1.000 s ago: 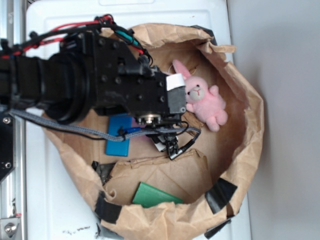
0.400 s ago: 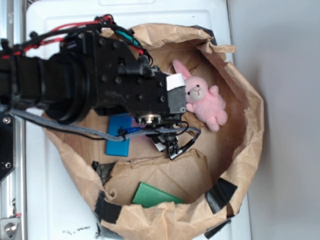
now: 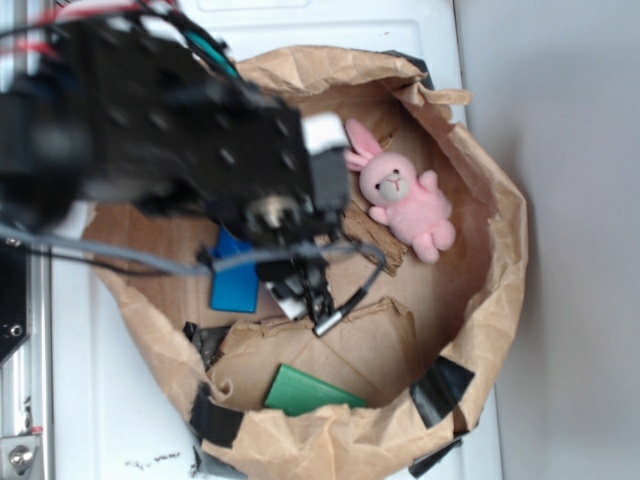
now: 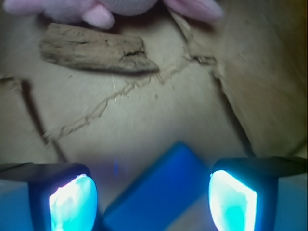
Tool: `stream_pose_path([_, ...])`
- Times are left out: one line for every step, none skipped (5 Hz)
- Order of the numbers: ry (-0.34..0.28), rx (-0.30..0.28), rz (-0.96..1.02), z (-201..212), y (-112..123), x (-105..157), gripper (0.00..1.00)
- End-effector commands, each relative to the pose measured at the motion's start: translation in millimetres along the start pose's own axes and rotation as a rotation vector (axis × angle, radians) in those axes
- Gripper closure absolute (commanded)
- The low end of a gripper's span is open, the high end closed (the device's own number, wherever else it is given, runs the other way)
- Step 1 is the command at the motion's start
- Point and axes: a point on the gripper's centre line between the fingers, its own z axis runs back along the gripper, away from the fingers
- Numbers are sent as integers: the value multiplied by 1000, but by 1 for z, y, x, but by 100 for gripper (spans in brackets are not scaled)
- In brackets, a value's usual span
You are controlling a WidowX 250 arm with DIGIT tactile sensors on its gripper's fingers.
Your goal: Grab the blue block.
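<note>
A crumpled brown paper bag (image 3: 480, 250), taped at its rim and rolled open on a white bench (image 3: 90, 400), holds the black robot arm (image 3: 150, 130) reaching over its floor. Inside lie a pink plush bunny (image 3: 405, 200) at the far side, a green block (image 3: 305, 392) near the front edge, and the blue block (image 3: 234, 283) half hidden under the arm. Seen from the wrist, the end effector (image 4: 154, 199) stands spread wide, its two fingers (image 4: 72, 199) flanking a corner of the blue block (image 4: 159, 197) without gripping it.
</note>
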Motion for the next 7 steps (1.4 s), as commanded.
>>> stream_pose_path([-34,-123,226,-12,14,-12,0])
stream_pose_path([-24,-186,271,-21,12,-12,0])
stream_pose_path([-24,-186,271,-21,12,-12,0])
stream_pose_path([-24,-186,271,-21,12,-12,0])
stream_pose_path([-24,-186,271,-21,12,-12,0])
stream_pose_path([-28,-161,322,-39,14,-16,0])
stream_pose_path([-52,-120,304,-57,15,-23,0])
